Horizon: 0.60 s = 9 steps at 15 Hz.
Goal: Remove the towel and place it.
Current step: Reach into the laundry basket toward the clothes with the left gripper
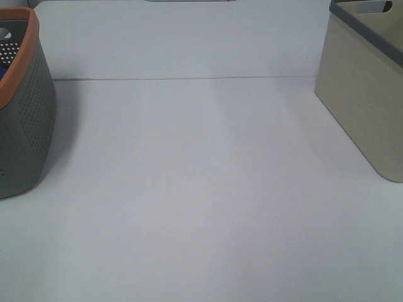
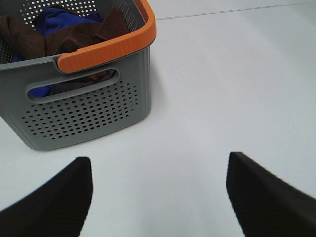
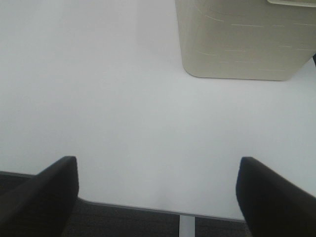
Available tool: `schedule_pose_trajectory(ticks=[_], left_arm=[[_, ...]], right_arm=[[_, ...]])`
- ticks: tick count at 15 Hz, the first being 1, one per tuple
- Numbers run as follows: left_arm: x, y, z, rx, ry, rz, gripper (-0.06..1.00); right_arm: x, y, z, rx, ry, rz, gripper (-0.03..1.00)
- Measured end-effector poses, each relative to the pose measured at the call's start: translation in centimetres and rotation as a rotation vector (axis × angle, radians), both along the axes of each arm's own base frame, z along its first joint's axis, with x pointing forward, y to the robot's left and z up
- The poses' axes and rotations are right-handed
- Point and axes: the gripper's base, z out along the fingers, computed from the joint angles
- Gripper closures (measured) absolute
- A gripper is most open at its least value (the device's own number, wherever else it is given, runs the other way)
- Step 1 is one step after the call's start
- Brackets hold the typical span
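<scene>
I see the towel [image 2: 22, 35] in my left wrist view, lying crumpled inside the grey basket [image 2: 84, 113], its dark reddish-brown folds bunched around a blue cloth [image 2: 61, 19] and rising to just under the orange rim [image 2: 111, 47]. It is too rumpled for me to make out a long axis or which way it points, and I can't find its tag. The left gripper [image 2: 159, 165] hangs over the bare white table [image 1: 201, 189] just short of the basket's handle side, jaws spread and empty. In the high view the basket stands at the table's left edge and a beige bin [image 1: 359, 107] at the right, well apart. The right gripper [image 3: 158, 163] faces that bin from over the table edge, jaws wide apart, holding nothing.
</scene>
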Motion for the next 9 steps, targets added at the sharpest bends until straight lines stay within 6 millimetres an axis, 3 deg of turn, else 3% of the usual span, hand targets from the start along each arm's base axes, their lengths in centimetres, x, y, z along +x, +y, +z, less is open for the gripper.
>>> schedule_pose_trajectory(ticks=[9], left_arm=[[0.0,0.0,0.0,0.0,0.0,0.0,0.22]], right_arm=[[0.0,0.0,0.0,0.0,0.0,0.0,0.21]])
